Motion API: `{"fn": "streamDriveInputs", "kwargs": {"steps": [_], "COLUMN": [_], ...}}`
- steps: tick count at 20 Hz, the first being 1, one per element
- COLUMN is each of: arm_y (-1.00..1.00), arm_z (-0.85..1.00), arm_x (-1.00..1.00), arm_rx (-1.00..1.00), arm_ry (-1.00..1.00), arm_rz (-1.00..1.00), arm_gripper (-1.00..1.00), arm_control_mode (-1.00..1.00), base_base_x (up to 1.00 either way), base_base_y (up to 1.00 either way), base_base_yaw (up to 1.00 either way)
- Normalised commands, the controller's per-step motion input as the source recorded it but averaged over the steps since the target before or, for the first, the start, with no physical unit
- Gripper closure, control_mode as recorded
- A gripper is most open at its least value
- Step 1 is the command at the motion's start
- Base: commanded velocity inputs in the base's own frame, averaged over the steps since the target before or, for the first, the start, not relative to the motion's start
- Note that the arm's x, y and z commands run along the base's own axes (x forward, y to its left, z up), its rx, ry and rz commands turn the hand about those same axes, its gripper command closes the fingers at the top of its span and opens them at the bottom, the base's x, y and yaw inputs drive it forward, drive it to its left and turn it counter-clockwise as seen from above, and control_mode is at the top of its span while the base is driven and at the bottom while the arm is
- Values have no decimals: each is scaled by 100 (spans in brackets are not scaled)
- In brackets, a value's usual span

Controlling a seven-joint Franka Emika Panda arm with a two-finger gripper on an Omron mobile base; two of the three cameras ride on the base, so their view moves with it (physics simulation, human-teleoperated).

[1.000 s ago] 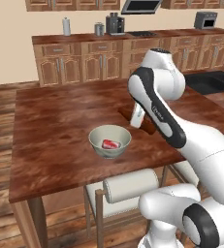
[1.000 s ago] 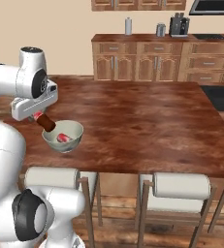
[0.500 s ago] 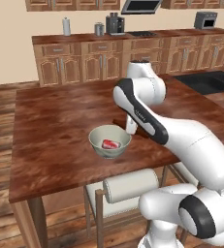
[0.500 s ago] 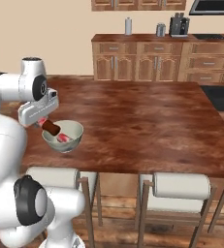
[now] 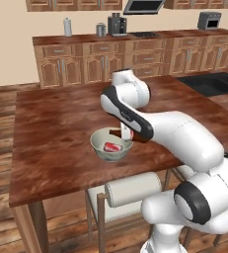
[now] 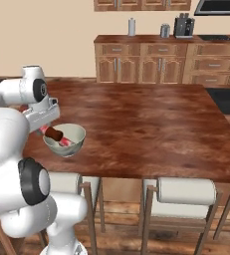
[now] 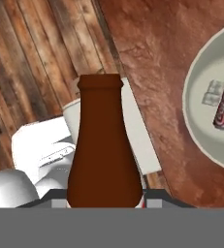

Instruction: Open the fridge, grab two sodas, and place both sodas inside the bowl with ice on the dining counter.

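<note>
**Second soda at the bowl**

Bottle (image 7: 101,150): clamped in my gripper (image 6: 48,130), tipped sideways beside the bowl's (image 5: 99,147) rim, I judge for lowering in; red can (image 5: 112,147): already lying on the ice inside; bowl: on the table (image 5: 56,128), near its front edge.

Along the top of my left base view I've got the wall cabinets (image 5: 105,62), a coffee maker (image 5: 117,23) and a pale canister (image 5: 67,27) on their counter, with a microwave (image 5: 209,20) at upper right. A dark sink (image 5: 215,81) sits at right. Bottom centre, a cushioned stool (image 5: 131,190); in the right base view another stool (image 6: 186,191) at lower right. Plank floor (image 7: 31,58) upper left in the hand view.
</note>
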Motion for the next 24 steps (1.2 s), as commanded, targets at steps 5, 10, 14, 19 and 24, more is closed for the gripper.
{"fn": "streamDriveInputs", "kwargs": {"steps": [5,10,14,19,24], "arm_y": [4,1,0,2,3], "arm_z": [-22,-26,-27,-26,-27], "arm_x": [30,32,31,26,22], "arm_rx": [-3,-1,0,-2,-2], "arm_ry": [12,9,8,9,8], "arm_rz": [7,7,7,6,5], "arm_gripper": [100,100,100,100,100], "arm_control_mode": [-100,-100,-100,-100,-100], "base_base_x": [0,0,0,0,0], "base_base_y": [0,0,0,0,0], "base_base_yaw": [0,0,0,0,0]}}
